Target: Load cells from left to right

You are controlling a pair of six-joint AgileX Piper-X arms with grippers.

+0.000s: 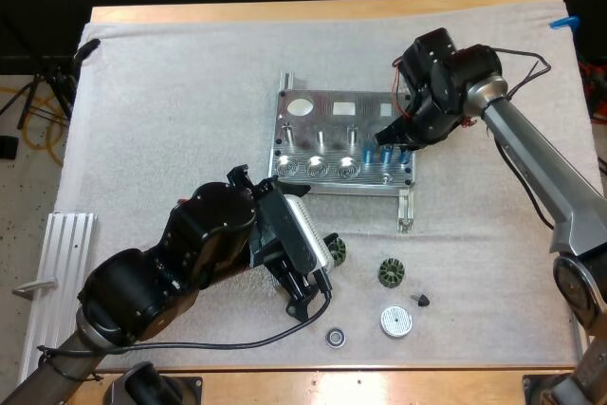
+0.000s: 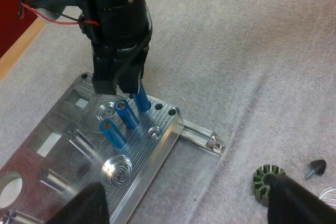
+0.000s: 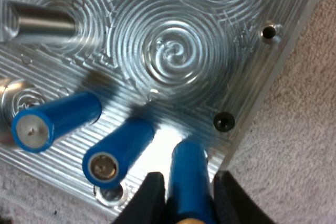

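Observation:
The metal fixture point(image 1: 322, 130) lies mid-mat. My right gripper point(image 1: 396, 139) is at its front right corner, shut on a blue cylinder point(image 3: 190, 179) whose lower end meets the plate near the corner hole. Two more blue cylinders point(image 3: 58, 119) point(image 3: 119, 150) stand in sockets beside it, also seen in the left wrist view as cylinders point(image 2: 126, 114) point(image 2: 111, 132). My left gripper point(image 1: 318, 277) hovers over the mat in front of the fixture, open, its fingers point(image 2: 86, 205) wide apart and holding nothing.
Small parts lie on the mat near the front edge: two green toothed rings point(image 1: 392, 273) point(image 1: 335, 251), a black cone point(image 1: 422, 300), a white disc point(image 1: 396, 321), a small ring point(image 1: 334, 337). A ribbed metal rail point(image 1: 66, 253) lies at the left edge.

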